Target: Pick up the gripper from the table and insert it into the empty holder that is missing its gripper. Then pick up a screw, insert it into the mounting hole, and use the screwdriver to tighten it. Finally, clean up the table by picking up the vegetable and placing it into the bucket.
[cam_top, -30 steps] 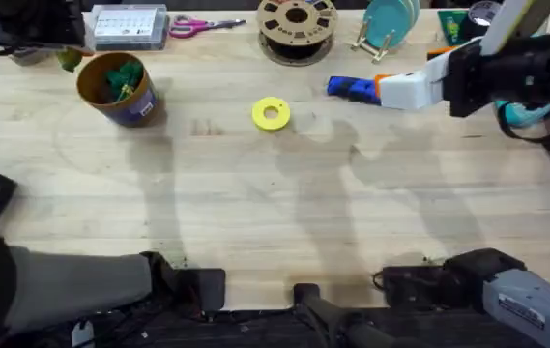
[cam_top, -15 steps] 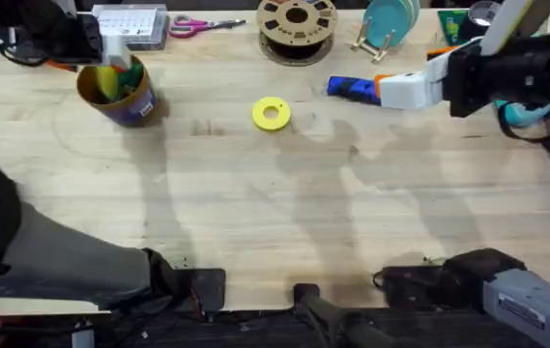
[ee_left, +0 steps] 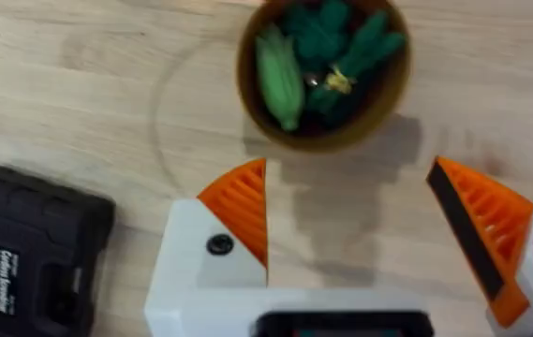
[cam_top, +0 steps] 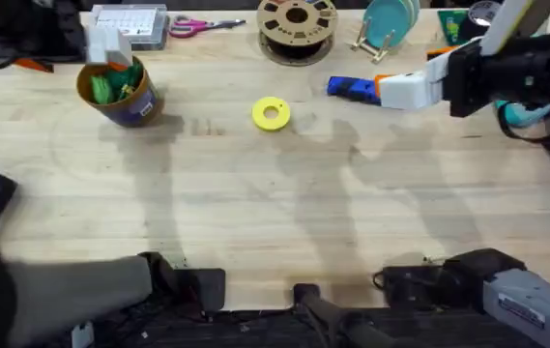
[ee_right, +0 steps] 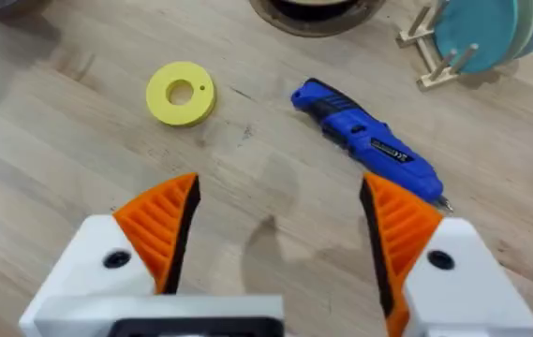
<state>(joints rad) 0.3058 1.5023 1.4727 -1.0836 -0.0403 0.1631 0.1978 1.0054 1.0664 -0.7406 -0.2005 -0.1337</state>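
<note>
The mustard-brown bucket (cam_top: pixel 117 90) stands at the far left of the table. Inside it the yellow-green vegetable (ee_left: pixel 278 75) lies beside a darker green leafy bunch (ee_left: pixel 341 42). My left gripper (ee_left: pixel 355 220) hangs open and empty just off the bucket (ee_left: pixel 322 70), and it shows blurred behind the bucket as the left gripper (cam_top: pixel 110 45) in the overhead view. The blue screwdriver (ee_right: pixel 364 140) lies on the table right of centre. My right gripper (ee_right: pixel 280 225) is open and empty beside it (cam_top: pixel 390 90). The loose orange gripper, the holder and the screw are out of view.
A yellow ring-shaped disc (cam_top: pixel 271 113) lies mid-table. Along the far edge are a clear box (cam_top: pixel 128 26), scissors (cam_top: pixel 197 25), a filament spool (cam_top: pixel 297 24) and teal plates in a rack (cam_top: pixel 388 24). A black case (ee_left: pixel 27 248) lies near the left gripper.
The left gripper carried the vegetable over the bucket, let it go and drew back; the vegetable now lies in the bucket. The right arm has not moved.
</note>
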